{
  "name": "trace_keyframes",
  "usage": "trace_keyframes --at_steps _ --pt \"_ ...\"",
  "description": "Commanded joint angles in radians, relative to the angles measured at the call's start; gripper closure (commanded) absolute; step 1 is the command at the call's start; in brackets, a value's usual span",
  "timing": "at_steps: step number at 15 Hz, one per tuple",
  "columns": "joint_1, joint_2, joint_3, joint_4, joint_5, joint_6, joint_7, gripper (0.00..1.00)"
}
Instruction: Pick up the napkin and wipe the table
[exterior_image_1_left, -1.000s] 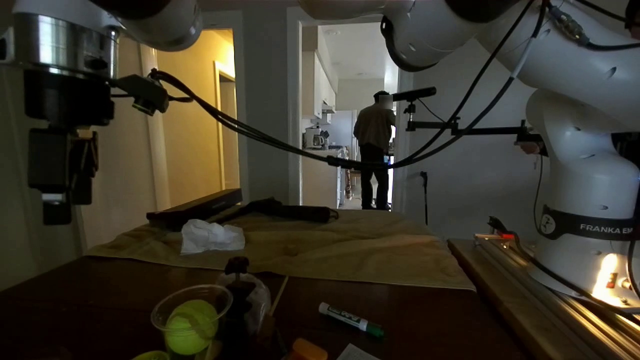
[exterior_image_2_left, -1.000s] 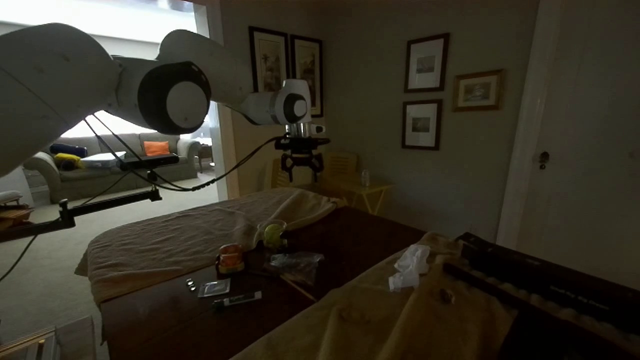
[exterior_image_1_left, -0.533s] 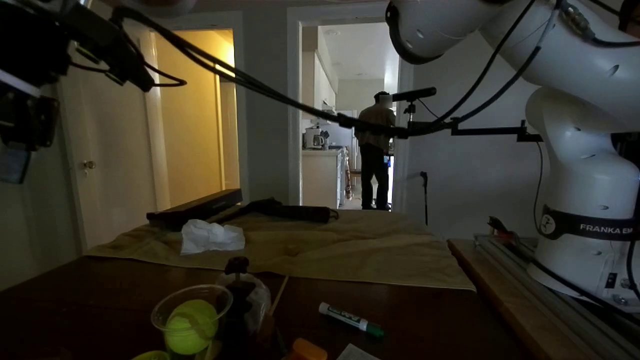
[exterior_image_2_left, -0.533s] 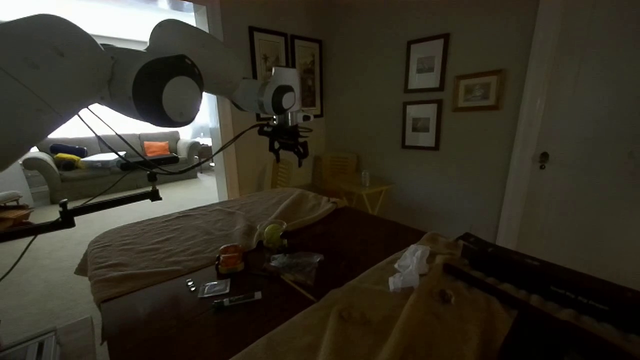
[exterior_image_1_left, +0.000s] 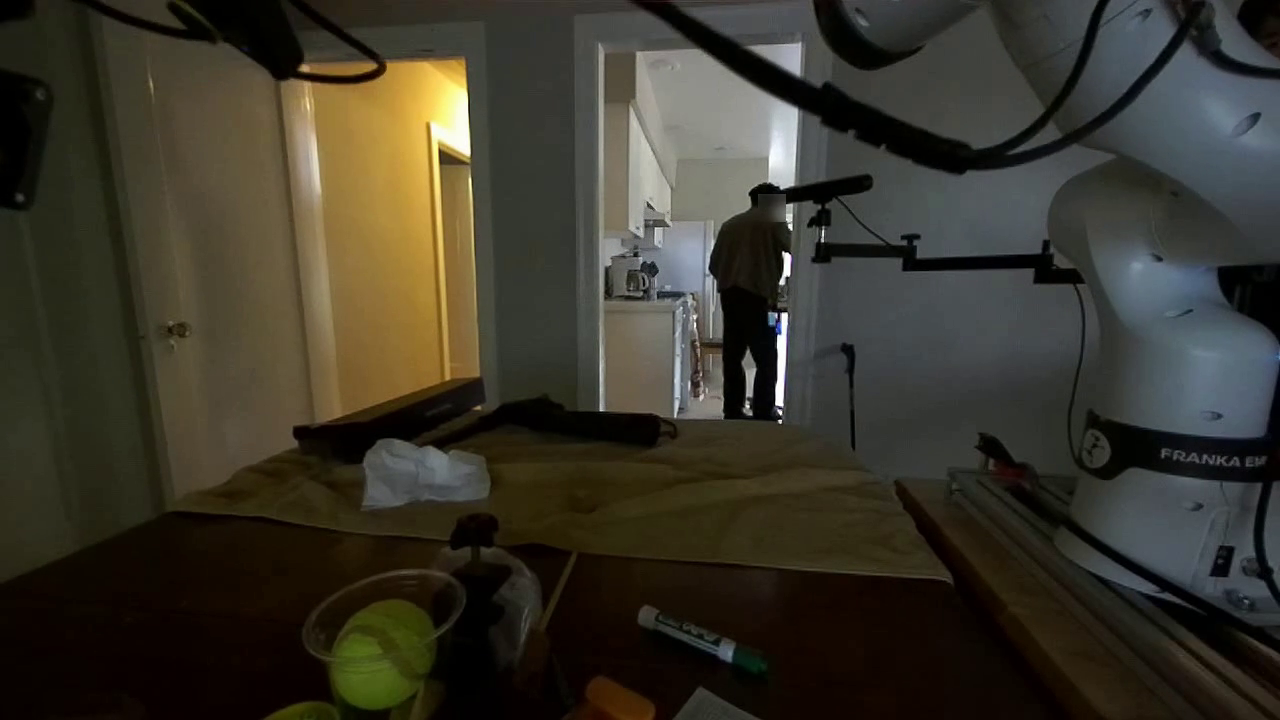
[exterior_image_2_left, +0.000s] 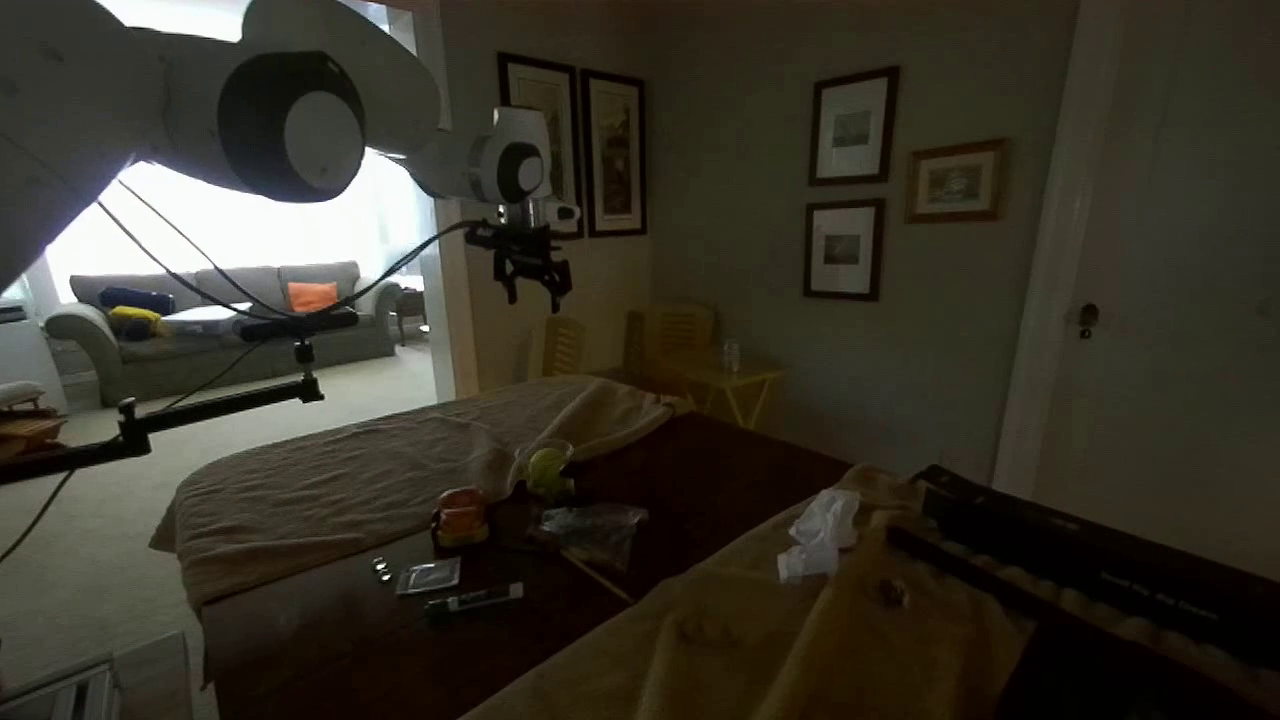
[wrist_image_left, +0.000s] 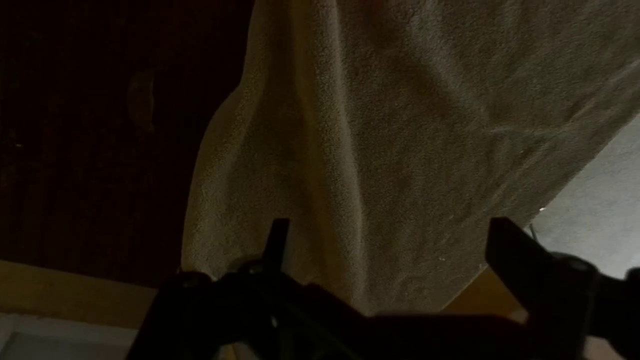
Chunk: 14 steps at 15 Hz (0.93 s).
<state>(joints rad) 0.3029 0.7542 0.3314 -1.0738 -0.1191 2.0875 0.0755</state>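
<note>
"Where's the napkin (exterior_image_1_left: 424, 472)?"

"Crumpled on a tan cloth (exterior_image_1_left: 620, 510) on the worktop (exterior_image_1_left: 230, 570); in an exterior view it lies left of centre, near a long dark box (exterior_image_1_left: 390, 415)."

"And the claw (exterior_image_2_left: 534, 303)?"

"Its jaws stand wide apart, and it hangs high above the worktop, well away from the napkin."

"What's on the near side?"

"In an exterior view, a yellow-green ball (exterior_image_1_left: 380, 655) sits in a clear cup (exterior_image_1_left: 312, 628) at the near left; a green-capped marker (exterior_image_1_left: 700, 637) lies to the right of it on the worktop."
</note>
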Motion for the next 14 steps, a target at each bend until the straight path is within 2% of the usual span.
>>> trace_keyframes --at_steps 1,9,14 --pt "-0.013 -0.155 0.028 -0.173 0.020 0.024 0.039 0.00" --pt "-0.026 -0.334 0.054 -0.374 0.043 0.025 0.113 0.00" --pt "-0.033 -0.417 0.067 -0.465 0.057 0.040 0.107 0.00"
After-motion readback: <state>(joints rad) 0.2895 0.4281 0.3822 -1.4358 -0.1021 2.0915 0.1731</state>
